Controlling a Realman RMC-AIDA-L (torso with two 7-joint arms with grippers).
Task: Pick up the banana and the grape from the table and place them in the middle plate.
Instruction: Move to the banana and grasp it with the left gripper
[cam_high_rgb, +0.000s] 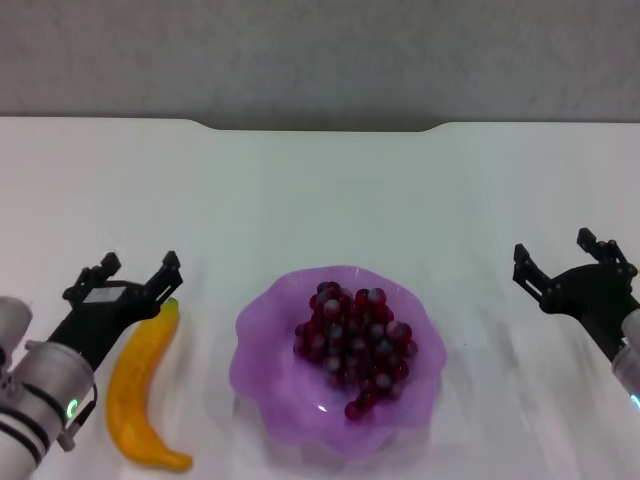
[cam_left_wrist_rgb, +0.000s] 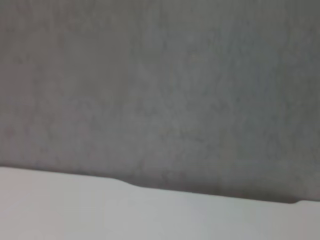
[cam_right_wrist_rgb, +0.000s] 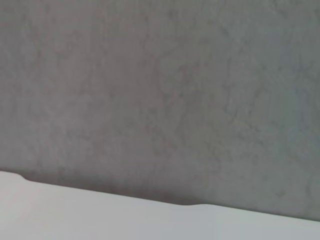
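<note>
In the head view the bunch of dark red-purple grapes (cam_high_rgb: 355, 345) lies inside the purple scalloped plate (cam_high_rgb: 262, 350) at the table's front middle. The yellow-orange banana (cam_high_rgb: 143, 388) lies on the white table (cam_high_rgb: 320, 200) left of the plate. My left gripper (cam_high_rgb: 140, 268) is open, just over the banana's far end, its near finger (cam_high_rgb: 166, 276) by the tip. My right gripper (cam_high_rgb: 564, 255) is open and empty, above the table to the right of the plate. The wrist views show neither fruit nor plate.
The table's far edge (cam_high_rgb: 320, 126) meets a grey wall (cam_high_rgb: 320, 50). Both wrist views show only that wall (cam_left_wrist_rgb: 160, 90) and a strip of table edge (cam_right_wrist_rgb: 150, 220).
</note>
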